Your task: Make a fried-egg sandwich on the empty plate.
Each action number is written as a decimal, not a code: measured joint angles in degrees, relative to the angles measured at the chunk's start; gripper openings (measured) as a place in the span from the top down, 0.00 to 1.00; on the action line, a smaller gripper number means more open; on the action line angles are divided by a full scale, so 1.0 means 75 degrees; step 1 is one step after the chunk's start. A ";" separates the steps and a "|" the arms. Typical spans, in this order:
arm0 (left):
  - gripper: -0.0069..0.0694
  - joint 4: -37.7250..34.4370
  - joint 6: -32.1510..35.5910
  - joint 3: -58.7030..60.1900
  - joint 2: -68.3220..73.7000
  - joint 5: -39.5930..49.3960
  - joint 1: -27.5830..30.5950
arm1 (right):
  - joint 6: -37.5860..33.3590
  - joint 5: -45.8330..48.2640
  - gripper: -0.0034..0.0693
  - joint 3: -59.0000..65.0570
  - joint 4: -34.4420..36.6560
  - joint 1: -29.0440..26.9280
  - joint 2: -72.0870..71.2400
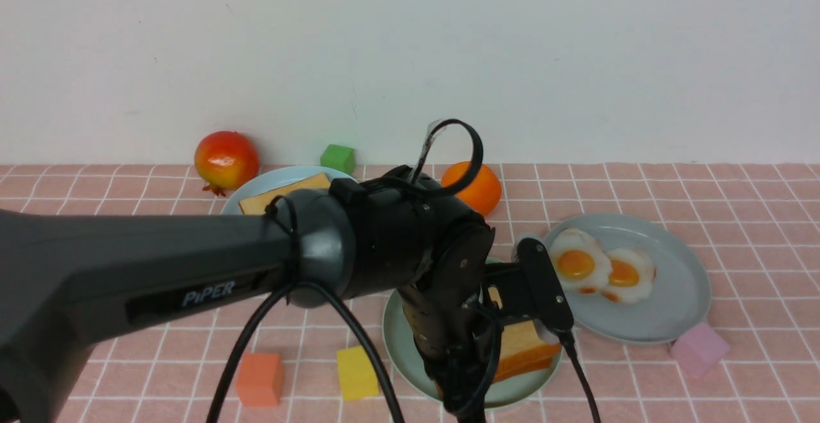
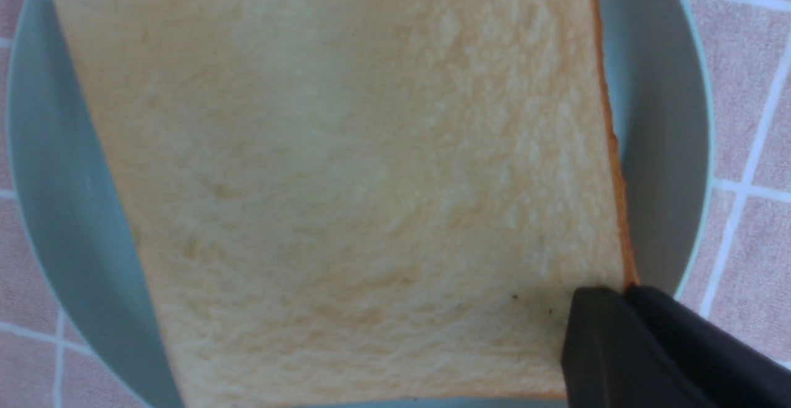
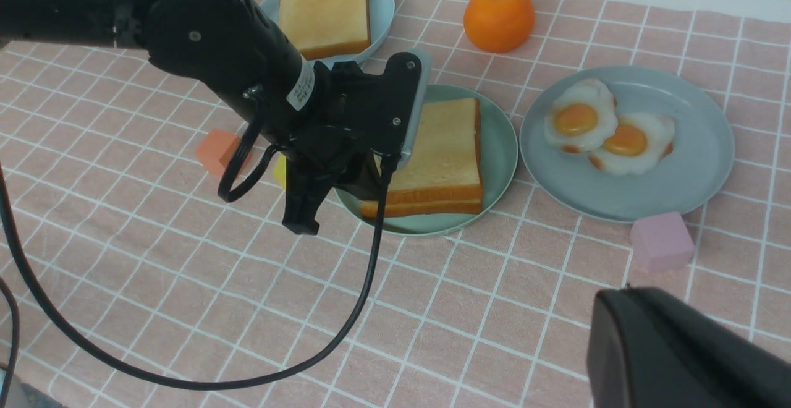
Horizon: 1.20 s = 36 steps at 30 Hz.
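Two toast slices (image 3: 439,148) lay stacked on the mint-green plate (image 3: 502,142), one over the other, with their darker crusts showing along the sides; whether an egg sat between them could not be told. The left arm (image 1: 192,269) reached over that plate and hid part of it from the front. Its left pincer (image 2: 625,292) was shut, the tips together against the edge of the upper slice near a corner, though it was unclear whether they pinched any crust. The right pincer (image 3: 627,290) was closed too, held above the tabletop (image 3: 296,315) and well apart from the plates, with nothing visible in its grip. To the right of the mint-green plate, the grey-blue plate (image 1: 679,282) carried two fried eggs (image 1: 602,266) with orange yolks, side by side and touching, and a pink block (image 1: 700,349) stood at its near right rim. Farther back on the left, more toast (image 3: 324,18) rested on the pale blue plate (image 3: 384,15), between a pomegranate (image 1: 226,161) and an orange (image 1: 471,188), with a green block (image 1: 337,159) just behind. A coral block (image 1: 259,379) and a yellow block (image 1: 358,373) stood left of the mint-green plate, the yellow one nearer to it.
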 joint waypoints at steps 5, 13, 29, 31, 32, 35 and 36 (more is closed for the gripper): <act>0.68 -0.0007 0.0000 0.0000 0.0031 0.0048 0.0000 | 0.0000 0.0000 0.94 0.0000 0.0000 0.0000 0.0000; 0.40 -0.0032 0.0000 0.0000 -0.0127 0.0095 0.0000 | 0.0000 0.0000 0.94 0.0000 0.0099 0.0000 0.0000; 0.70 -0.0282 -0.1607 -0.0178 -0.1029 -0.0414 0.0000 | -0.0085 -0.0003 0.94 0.0000 0.0138 0.0000 0.0000; 0.85 -0.0356 -0.2016 -0.0225 -0.1544 -0.0461 0.0000 | -0.0132 -0.0012 0.94 0.0000 0.0138 0.0000 0.0000; 0.89 -0.0410 -0.2201 -0.0235 -0.1892 -0.0461 0.0000 | -0.0150 -0.0041 0.94 0.0000 0.0138 0.0000 0.0000; 0.89 -0.0457 -0.2695 0.0058 -0.3196 -0.0692 0.0000 | -0.0171 -0.0090 0.94 -0.0007 0.0138 0.0000 0.0000; 0.89 -0.0466 -0.2811 0.0467 -0.3742 -0.0895 0.0000 | -0.0171 -0.0090 0.94 -0.0007 0.0138 0.0000 -0.0007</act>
